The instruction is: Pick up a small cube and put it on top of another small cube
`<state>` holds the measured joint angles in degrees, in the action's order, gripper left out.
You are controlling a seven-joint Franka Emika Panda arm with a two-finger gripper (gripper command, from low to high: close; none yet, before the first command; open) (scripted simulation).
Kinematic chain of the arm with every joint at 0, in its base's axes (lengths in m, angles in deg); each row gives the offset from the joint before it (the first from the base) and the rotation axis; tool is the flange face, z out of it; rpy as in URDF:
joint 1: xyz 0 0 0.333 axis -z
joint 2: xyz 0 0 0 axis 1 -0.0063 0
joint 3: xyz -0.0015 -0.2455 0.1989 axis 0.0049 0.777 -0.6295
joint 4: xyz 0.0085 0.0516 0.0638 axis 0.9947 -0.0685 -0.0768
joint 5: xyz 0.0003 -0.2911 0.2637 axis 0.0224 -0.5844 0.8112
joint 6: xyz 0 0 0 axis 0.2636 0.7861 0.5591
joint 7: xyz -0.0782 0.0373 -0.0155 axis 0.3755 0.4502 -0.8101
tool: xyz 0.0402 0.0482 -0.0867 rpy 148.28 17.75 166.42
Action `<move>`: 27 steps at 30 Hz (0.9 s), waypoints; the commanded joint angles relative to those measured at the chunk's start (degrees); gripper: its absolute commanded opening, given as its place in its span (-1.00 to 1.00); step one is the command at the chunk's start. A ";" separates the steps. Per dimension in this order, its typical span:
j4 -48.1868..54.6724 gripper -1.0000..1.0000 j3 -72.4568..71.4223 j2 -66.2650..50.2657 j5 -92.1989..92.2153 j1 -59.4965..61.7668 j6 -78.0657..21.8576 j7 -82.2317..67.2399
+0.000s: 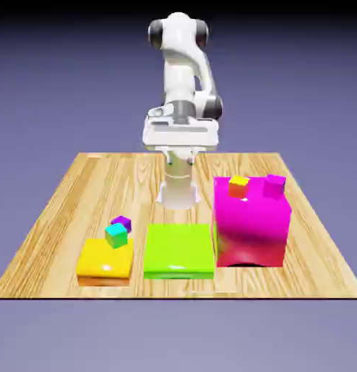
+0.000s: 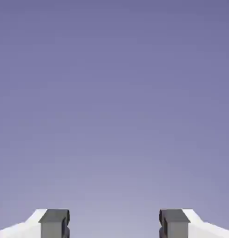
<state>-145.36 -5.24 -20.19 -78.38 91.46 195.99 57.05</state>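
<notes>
Purple cube [image 1: 121, 224] sits left, beside a teal cube [image 1: 117, 235]; orange cube [image 1: 239, 187] rests right; gripper [image 2: 114, 224] hangs open, empty.

We see a wooden table [image 1: 58, 247] in the exterior view. It is light brown, with wavy lines in the wood. Its far edge looks shorter than its near edge, and both side edges slant. Behind the far edge we see a plain blue-violet backdrop [image 1: 297, 87]. It goes black at the very top. Below the near edge we see a paler, grayish purple. In the hand view, the backdrop is smooth purple at the top and gets lighter toward the bottom.
</notes>
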 commanded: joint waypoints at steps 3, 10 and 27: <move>0.86 0.00 1.08 -4.64 5.22 6.23 -5.63 1.94; 2.86 0.00 3.59 -15.47 17.39 20.77 -18.77 6.46; 7.63 0.00 9.56 -41.22 46.34 55.34 -50.00 17.21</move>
<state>-137.74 4.32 -61.41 -32.04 146.79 145.98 74.26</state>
